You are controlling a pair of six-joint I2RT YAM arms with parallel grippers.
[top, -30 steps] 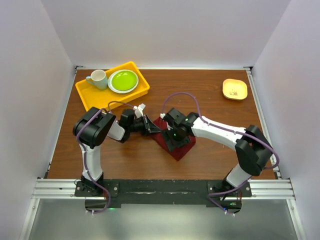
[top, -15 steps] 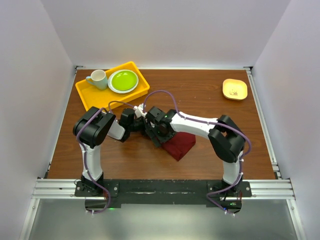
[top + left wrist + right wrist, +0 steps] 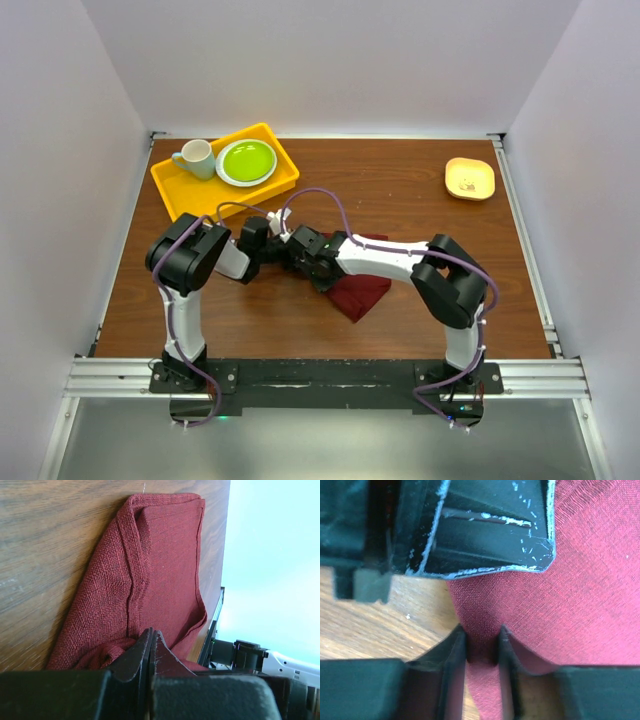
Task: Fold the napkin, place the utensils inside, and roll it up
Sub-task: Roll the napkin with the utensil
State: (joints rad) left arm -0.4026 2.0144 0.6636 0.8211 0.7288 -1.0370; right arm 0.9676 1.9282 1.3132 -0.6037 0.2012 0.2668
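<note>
Dealing with soft, light, limp cloth: bound to sag and crease, and judged likely to slide from a shallow pinch, so best taken deep at a hemmed corner. Found folded near the middle of the bench (image 3: 430, 200), this napkin (image 3: 365, 292), with both arms meeting at its left corner. Pinched there by the left gripper (image 3: 150, 637), closed tip to tip with cloth puckered up into it. Nipped too by the right gripper (image 3: 481, 639), all but closed on a narrow ridge of fabric. From above, only crowded black hardware over that corner, with no telling either grip. From the left wrist, the double hem and layered fold. From the right wrist, the weave and the left gripper's scuffed finger just beside.
</note>
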